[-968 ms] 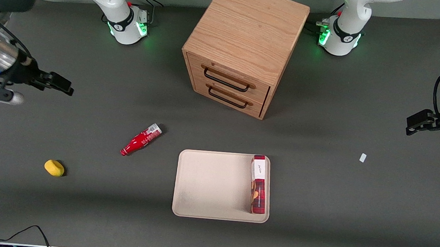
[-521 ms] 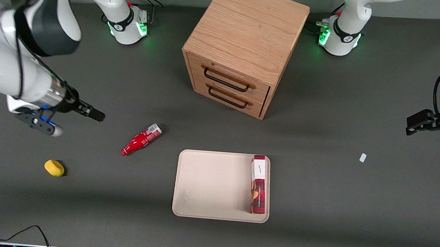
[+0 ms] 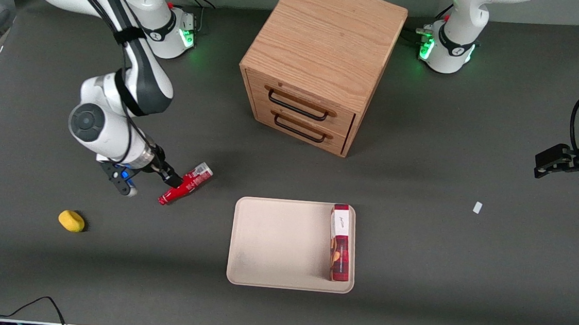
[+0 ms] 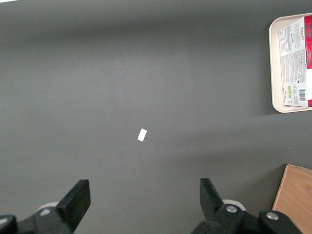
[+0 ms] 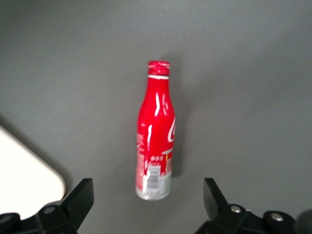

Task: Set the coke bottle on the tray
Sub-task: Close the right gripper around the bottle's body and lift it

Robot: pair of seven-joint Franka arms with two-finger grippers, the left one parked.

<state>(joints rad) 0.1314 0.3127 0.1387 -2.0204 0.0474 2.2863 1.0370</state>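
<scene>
**Ana:** Front view first: where is the coke bottle [image 3: 186, 184]?

**Ben:** It lies on its side on the grey table [image 3: 415, 275], apart from the tray [image 3: 283, 244] and toward the working arm's end of the table. Its red cap points toward the front camera and its silvery base away from it.

**Ana:** And the gripper [image 3: 174, 180]?

**Ben:** It hovers well above the table, right over the middle of the bottle. From the wrist camera the bottle [image 5: 157, 134] lies lengthwise between the two black fingers [image 5: 78, 197], which are spread wide with table showing on both sides of it. So the fingers are released and hold nothing.

**Ana:** Is the tray free?

**Ben:** Mostly. A long red-and-white box [image 3: 340, 241] lies flat in it, along the edge toward the parked arm. A rounded corner of the tray [image 5: 29, 170] also shows in the wrist picture, near the bottle's base but not touching it.

**Ana:** Anything else on the table?

**Ben:** A wooden two-drawer cabinet [image 3: 323, 64] stands farther from the front camera than the tray, both drawers closed. A small yellow object [image 3: 71, 221] lies near the working arm's end, and a tiny white scrap [image 3: 477, 207] toward the parked arm's end.
</scene>
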